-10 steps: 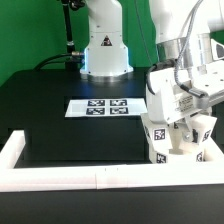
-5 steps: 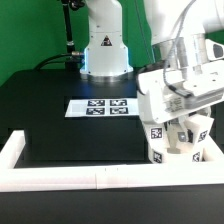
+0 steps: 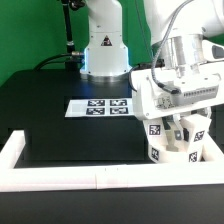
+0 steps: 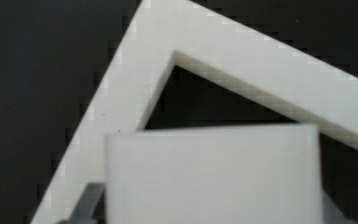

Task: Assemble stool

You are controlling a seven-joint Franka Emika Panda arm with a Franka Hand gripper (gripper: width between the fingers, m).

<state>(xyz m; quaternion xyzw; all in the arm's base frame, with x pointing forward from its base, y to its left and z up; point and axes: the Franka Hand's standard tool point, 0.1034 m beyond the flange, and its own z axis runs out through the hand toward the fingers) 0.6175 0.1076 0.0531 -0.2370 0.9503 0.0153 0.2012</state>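
Note:
My gripper [image 3: 181,128] hangs over the front corner of the table on the exterior view's right. It is shut on a white stool leg [image 3: 182,136] that it holds upright. Two more tagged legs [image 3: 156,141] [image 3: 198,149] stand on either side of it. The round seat is mostly hidden behind these legs and the rail. In the wrist view the held leg [image 4: 211,170] fills the space at my gripper [image 4: 211,212]. Two dark fingers show, one on each side of the leg.
The long white border rail [image 3: 60,178] runs along the table's front and turns at both ends; its corner shows in the wrist view [image 4: 167,50]. The marker board [image 3: 100,106] lies mid-table. The arm's base [image 3: 105,50] stands at the back.
My hand has turned about its vertical axis over the stool, from a slanted stance to square-on, and has shifted slightly toward the exterior view's left. The legs have shifted slightly left with it.

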